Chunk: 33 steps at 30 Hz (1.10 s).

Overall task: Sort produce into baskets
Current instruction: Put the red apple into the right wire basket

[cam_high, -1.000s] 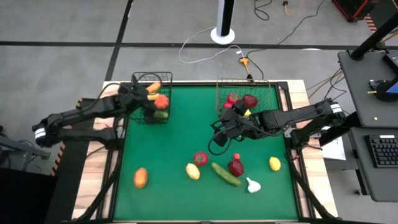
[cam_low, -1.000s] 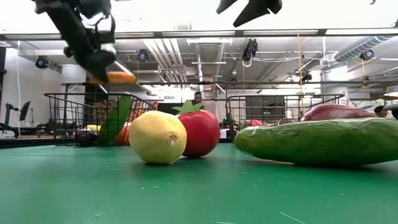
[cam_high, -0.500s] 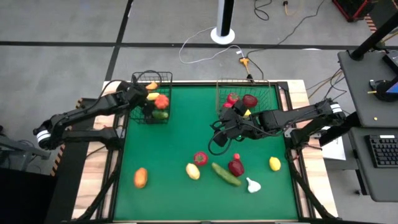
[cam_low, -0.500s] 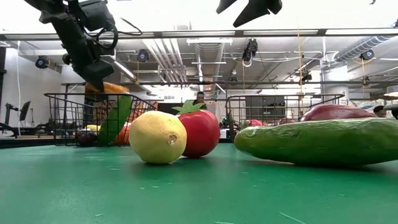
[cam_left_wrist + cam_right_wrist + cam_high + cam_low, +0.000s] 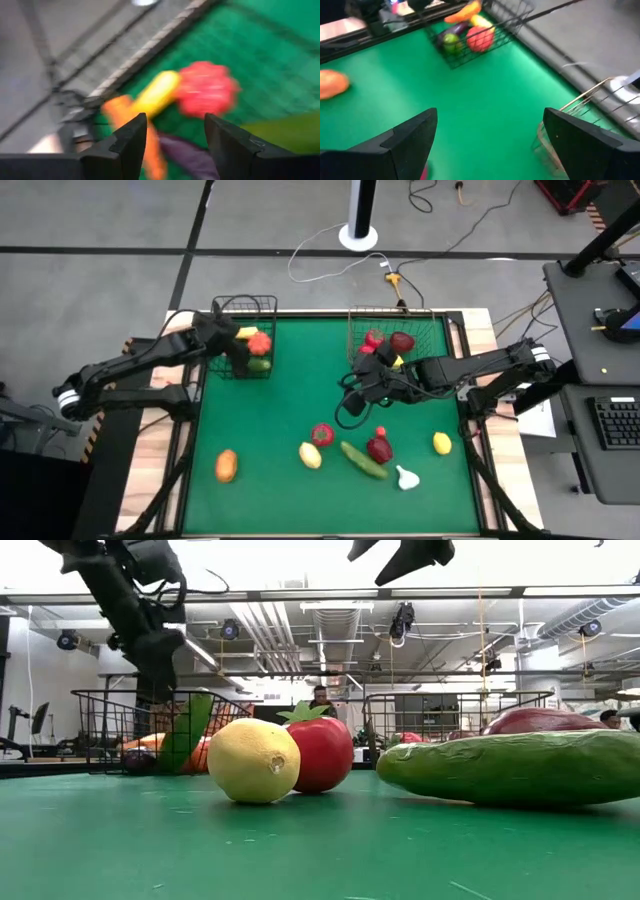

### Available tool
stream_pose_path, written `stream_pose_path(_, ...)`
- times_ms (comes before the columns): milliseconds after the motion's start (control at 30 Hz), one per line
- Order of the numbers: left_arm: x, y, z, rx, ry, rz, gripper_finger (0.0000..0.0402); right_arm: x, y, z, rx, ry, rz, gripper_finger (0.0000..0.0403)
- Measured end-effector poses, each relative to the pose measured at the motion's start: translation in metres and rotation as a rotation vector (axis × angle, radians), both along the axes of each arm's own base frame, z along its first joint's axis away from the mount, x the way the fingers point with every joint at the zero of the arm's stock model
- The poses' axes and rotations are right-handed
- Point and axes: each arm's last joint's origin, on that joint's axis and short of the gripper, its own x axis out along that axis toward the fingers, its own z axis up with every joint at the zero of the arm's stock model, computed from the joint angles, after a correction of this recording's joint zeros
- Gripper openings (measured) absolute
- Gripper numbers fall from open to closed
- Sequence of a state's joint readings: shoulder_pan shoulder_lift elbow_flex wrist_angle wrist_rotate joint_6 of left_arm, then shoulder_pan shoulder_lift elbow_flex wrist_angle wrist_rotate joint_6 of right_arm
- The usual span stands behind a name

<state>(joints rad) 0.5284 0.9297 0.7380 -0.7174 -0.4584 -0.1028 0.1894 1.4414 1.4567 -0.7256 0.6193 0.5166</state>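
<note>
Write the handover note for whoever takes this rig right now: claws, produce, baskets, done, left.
Left claw: open, empty, over the black basket, which holds a carrot, yellow piece, red piece, cucumber and eggplant.
Right claw: open, empty, hovering beside the brown basket, which holds red and dark red pieces.
Left on the mat: orange fruit, lemon, tomato, cucumber, dark red piece, garlic, yellow fruit.

My left wrist view blurs the black basket's [image 5: 131,65] contents into smears. The purple piece [image 5: 186,156] sits half hidden behind my fingers [image 5: 131,145]. The cucumber [image 5: 520,768] runs off the low view's edge.
</note>
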Motion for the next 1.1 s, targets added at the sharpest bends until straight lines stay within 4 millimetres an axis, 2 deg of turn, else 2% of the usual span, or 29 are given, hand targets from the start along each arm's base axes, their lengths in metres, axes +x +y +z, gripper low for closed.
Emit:
stream_pose_path(133, 0.005, -0.012, 0.004, -0.081, -0.106, -0.136, 0.0182, 0.001, 0.004, -0.002, 0.11, 0.002, 0.061, 0.0357)
stream_pose_path(300, 0.012, -0.032, 0.012, -0.085, -0.181, -0.285, 0.0183, -0.001, 0.015, -0.003, 0.236, 0.004, 0.112, 0.0357)
stream_pose_path(433, 0.016, -0.049, 0.019, -0.063, -0.243, -0.397, 0.0183, -0.009, 0.027, -0.009, 0.321, 0.043, 0.054, 0.0357)
stream_pose_path(633, 0.024, -0.07, 0.03, -0.01, -0.342, -0.553, 0.0183, -0.013, 0.043, -0.036, 0.445, 0.195, -0.099, 0.0357)
stream_pose_path(900, 0.03, -0.076, 0.036, 0.045, -0.379, -0.632, 0.0183, 0.001, 0.076, -0.073, 0.669, 0.444, -0.184, 0.0357)
stream_pose_path(1100, 0.034, -0.075, 0.036, 0.075, -0.376, -0.655, 0.0183, 0.003, 0.096, -0.082, 0.665, 0.644, -0.3, 0.0357)
